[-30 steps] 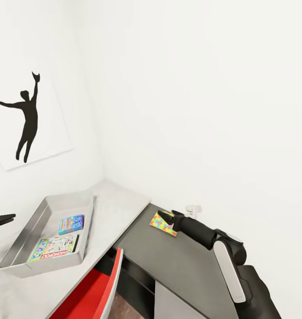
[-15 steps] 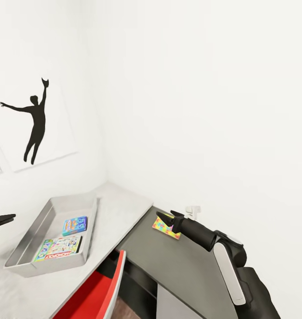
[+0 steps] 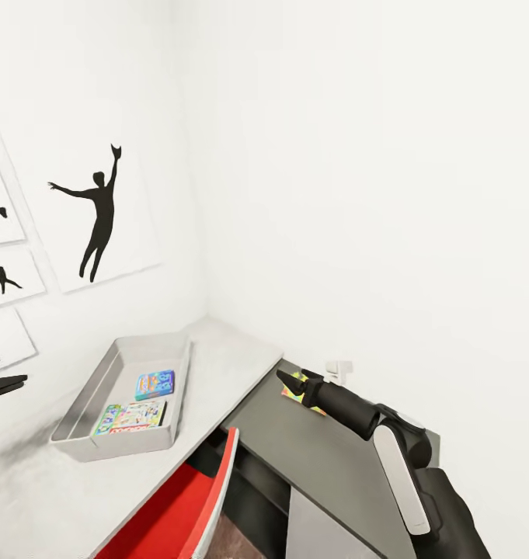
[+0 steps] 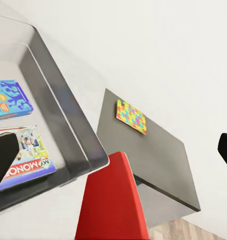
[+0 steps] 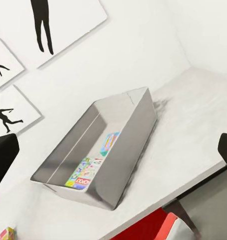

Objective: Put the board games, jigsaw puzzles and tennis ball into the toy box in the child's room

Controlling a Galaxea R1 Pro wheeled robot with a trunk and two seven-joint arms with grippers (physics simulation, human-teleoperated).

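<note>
The grey metal toy box (image 3: 81,404) stands on the white table (image 3: 225,361) by the wall. Inside it lie a blue board game (image 3: 155,383) and a Monopoly board game (image 3: 132,417). The right wrist view looks down on the toy box (image 5: 138,125) from above. A colourful jigsaw puzzle (image 3: 295,394) lies flat on the dark grey table (image 3: 318,458). My right gripper (image 3: 289,380) is in front of the puzzle in the head view and hides part of it, open, holding nothing. The left gripper (image 3: 6,383) juts in at the far left, open and empty, its fingers (image 4: 3,155) wide apart.
A red chair (image 3: 182,505) stands in front of both tables, its back close to the white table's edge. Black silhouette posters (image 3: 97,210) hang on the left wall. A small colourful box corner (image 5: 7,233) shows on the white table. The walls form a corner behind the tables.
The head view has swung left, so everything has shifted right and more posters show. My right gripper now overlaps more of the jigsaw puzzle. Nothing was taken hold of or let go.
</note>
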